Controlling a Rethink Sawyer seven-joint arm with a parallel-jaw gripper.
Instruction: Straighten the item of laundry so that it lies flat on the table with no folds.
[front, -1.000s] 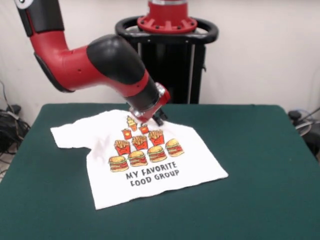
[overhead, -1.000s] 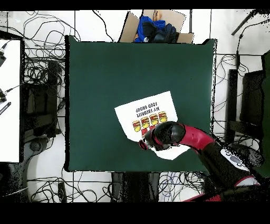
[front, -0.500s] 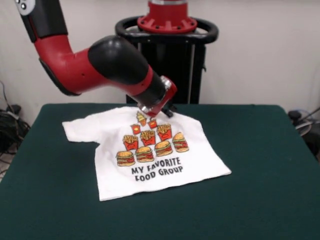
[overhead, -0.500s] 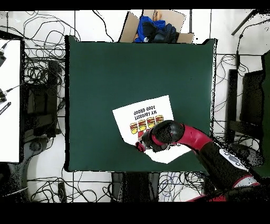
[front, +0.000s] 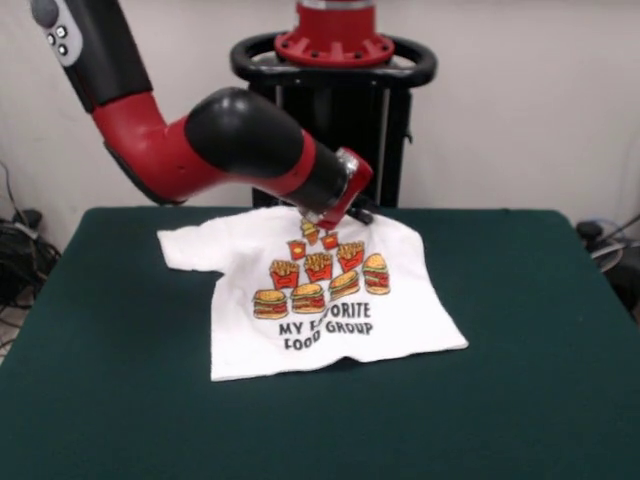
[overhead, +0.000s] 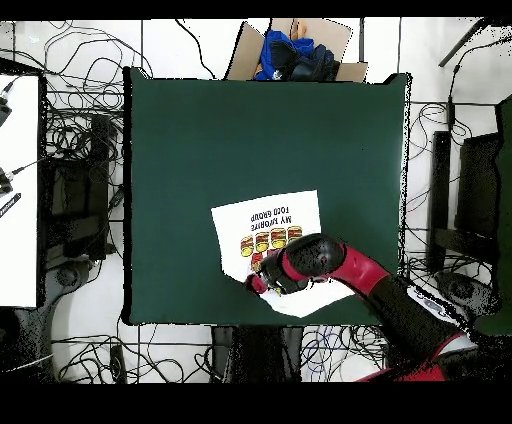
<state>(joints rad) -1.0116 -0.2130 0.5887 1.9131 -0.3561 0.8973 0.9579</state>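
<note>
The gripper (front: 345, 212) is set at the shirt's collar end, and its fingers are closed, pinching the cloth. The table (front: 520, 330) is mostly bare, and the shirt (front: 320, 300) has been dragged across it toward the robot's side since a second ago. A ridge is raised through the printed text, so the shirt is judged not yet flat.
</note>
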